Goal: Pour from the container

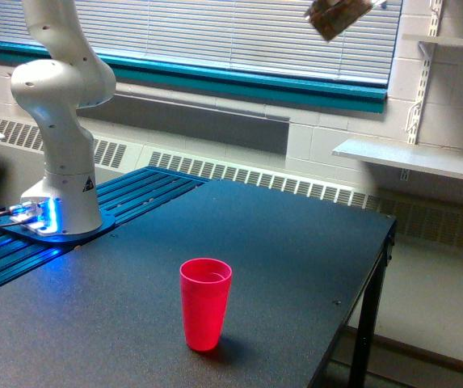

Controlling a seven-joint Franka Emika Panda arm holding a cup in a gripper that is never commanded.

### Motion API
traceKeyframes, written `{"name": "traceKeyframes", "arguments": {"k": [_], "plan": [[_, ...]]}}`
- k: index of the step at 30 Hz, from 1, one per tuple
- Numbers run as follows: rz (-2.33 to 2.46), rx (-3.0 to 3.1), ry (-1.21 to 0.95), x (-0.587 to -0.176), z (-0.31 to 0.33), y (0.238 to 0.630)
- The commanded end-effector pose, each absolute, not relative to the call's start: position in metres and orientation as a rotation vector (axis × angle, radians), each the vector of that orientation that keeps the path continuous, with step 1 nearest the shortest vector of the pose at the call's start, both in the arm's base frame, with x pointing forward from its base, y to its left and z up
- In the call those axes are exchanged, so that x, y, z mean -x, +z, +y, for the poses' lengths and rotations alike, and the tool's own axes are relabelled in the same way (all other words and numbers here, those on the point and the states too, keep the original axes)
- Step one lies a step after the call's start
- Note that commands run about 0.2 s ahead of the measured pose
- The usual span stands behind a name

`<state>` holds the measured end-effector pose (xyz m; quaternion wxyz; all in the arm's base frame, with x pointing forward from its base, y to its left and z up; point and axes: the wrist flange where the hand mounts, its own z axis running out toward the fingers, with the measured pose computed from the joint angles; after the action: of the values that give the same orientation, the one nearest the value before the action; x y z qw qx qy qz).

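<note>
Gripper out of frame, we can't see it; our clear container [334,16] with brown contents hangs tilted at the top edge, high above the desk [279,242] and red cup [205,303].

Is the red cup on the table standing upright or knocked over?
Upright. The red cup stands on its narrower base on the dark table, with its round open mouth facing up.

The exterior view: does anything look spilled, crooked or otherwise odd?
Nothing is spilled. The opaque red plastic cup stands upright on the dark table. The one odd sight is the clear plastic cup with brownish contents, tilted high at the top edge, far from the red cup.
</note>
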<state>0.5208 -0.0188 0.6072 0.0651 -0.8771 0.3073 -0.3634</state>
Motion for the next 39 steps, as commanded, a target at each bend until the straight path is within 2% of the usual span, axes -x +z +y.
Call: {"name": "traceKeyframes", "arguments": {"k": [1, 12, 39], "plan": [[1.020, 2.631, -1.131, -0.509, -0.049, 0.596], [1.044, 2.698, -1.124, -0.488, -0.092, 0.562], [1.371, 2.786, -0.831, -0.417, -0.175, 0.464]]}}
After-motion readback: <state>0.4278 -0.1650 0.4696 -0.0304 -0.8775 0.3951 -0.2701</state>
